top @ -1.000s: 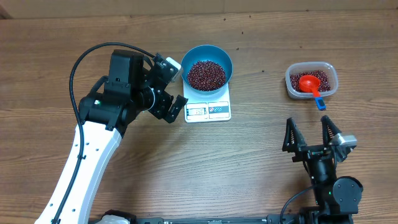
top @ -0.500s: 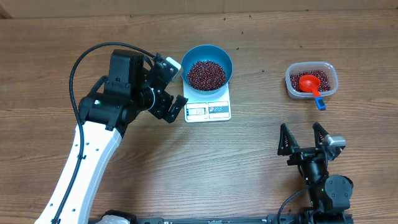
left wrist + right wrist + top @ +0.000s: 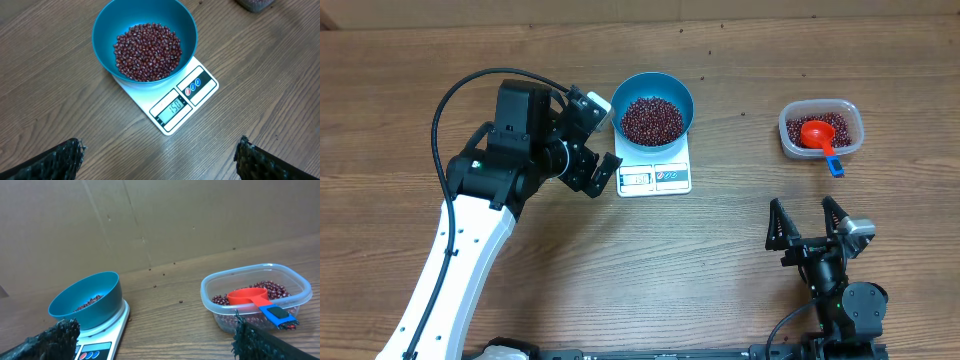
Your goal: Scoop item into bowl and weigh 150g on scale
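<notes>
The blue bowl (image 3: pixel 675 92) stands on the white scale (image 3: pixel 672 180) and holds a heap of dark red beans (image 3: pixel 652 120). In the left wrist view the bowl (image 3: pixel 106 30) and beans (image 3: pixel 147 44) sit on the scale (image 3: pixel 202 82), whose display reads 150. My left gripper (image 3: pixel 597 143) hangs open just left of the scale, nothing between its fingers (image 3: pixel 67 157). My right gripper (image 3: pixel 801 206) stands open and empty near the front right. It faces the far side of the table.
A clear plastic tub (image 3: pixel 787 140) at the right holds more beans and a red scoop (image 3: pixel 815 133) with a blue handle tip (image 3: pixel 834 167). The right wrist view shows the tub (image 3: pixel 212 287), loose beans (image 3: pixel 181 301) on the wood and a cardboard wall (image 3: pixel 150 215) behind.
The right arm has come down slightly, then held still. The left arm, bowl and scale have not moved.
</notes>
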`<action>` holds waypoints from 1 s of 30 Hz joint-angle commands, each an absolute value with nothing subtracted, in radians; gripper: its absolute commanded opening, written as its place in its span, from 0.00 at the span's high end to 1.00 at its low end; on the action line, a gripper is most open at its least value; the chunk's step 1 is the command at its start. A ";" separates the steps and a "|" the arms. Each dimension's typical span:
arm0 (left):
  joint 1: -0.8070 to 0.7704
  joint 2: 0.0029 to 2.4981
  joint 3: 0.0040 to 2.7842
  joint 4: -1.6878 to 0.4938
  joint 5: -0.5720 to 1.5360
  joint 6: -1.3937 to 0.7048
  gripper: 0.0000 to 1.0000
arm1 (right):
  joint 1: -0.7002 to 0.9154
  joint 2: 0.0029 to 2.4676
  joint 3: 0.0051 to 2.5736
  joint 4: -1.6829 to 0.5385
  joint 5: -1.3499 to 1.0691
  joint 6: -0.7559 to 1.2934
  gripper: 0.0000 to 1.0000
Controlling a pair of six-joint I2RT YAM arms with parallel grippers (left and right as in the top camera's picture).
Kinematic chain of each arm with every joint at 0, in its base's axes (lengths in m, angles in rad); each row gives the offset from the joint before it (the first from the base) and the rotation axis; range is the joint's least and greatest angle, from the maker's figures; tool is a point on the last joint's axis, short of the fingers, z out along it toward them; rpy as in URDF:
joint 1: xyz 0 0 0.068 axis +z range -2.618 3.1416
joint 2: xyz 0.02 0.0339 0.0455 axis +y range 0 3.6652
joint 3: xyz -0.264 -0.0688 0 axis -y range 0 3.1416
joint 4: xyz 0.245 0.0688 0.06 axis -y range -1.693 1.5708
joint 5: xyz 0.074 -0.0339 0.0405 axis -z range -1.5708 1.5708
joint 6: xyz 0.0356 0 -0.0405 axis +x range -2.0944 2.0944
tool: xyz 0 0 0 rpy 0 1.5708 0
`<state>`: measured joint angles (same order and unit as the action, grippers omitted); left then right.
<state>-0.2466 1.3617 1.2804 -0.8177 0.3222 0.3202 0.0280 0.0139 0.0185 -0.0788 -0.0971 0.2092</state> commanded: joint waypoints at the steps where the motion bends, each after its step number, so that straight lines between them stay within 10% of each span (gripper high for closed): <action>1: -0.242 1.367 1.278 -0.815 0.330 0.314 0.00 | 0.035 0.003 0.008 -0.074 -0.098 0.212 0.00; 30: -0.230 1.154 1.208 -0.794 0.278 0.314 0.00 | 0.035 0.003 0.008 -0.074 -0.098 0.212 0.00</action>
